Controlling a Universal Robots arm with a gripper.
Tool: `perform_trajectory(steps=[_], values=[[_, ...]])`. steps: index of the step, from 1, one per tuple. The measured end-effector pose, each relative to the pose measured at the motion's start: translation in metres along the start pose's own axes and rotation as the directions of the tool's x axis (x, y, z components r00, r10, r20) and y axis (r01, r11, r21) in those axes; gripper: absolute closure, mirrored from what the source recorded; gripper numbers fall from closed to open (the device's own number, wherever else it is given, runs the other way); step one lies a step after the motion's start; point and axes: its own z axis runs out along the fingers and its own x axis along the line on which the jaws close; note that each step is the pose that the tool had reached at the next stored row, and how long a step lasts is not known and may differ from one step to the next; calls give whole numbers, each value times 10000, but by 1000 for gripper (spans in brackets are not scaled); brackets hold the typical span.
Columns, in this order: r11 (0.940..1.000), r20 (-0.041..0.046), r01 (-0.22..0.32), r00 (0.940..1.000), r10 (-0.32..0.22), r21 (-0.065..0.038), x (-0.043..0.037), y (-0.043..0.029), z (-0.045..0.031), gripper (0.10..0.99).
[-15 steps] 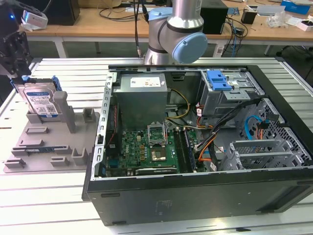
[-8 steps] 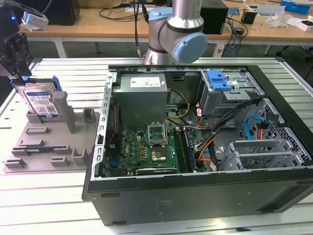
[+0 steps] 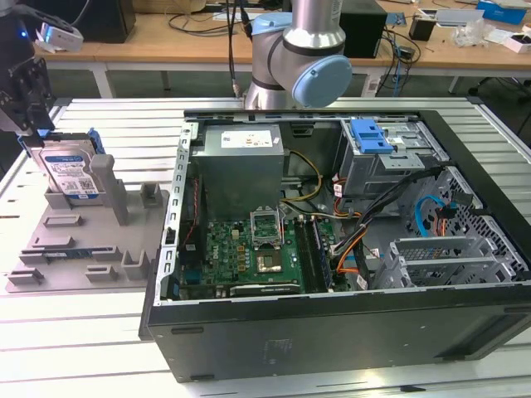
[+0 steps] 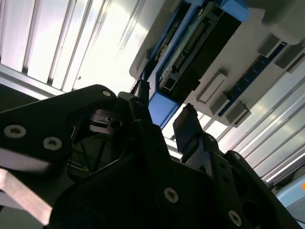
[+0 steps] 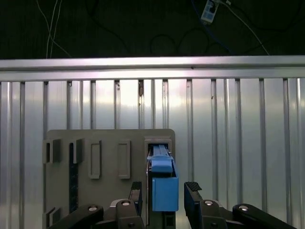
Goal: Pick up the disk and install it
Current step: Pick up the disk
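Note:
The disk (image 3: 70, 172), a silver drive with a white-and-blue label in a blue bracket, stands on edge in a slot of the grey holder (image 3: 75, 240) at the exterior view's left. My gripper (image 3: 35, 133) hangs just above the disk's upper corner. In the first wrist view the gripper (image 5: 164, 191) is open, one black finger on each side of the disk's blue bracket (image 5: 165, 193), with a small gap on both sides. The second wrist view shows the same: the gripper (image 4: 163, 107) straddles the blue end of the disk (image 4: 200, 43), which sits in the holder.
An open computer case (image 3: 332, 332) lies to the holder's right on the slatted metal table (image 3: 83, 332). Inside are a grey power-supply box (image 3: 241, 166), a motherboard (image 3: 249, 249) and a blue caddy (image 3: 369, 137) at the drive bay. The arm's base (image 3: 299, 58) stands behind the case.

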Motion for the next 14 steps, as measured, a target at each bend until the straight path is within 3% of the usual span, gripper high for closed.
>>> perform_trajectory(steps=[14], values=[[10000,-3,44,10000,-44,1,-3,-5,104,604]])
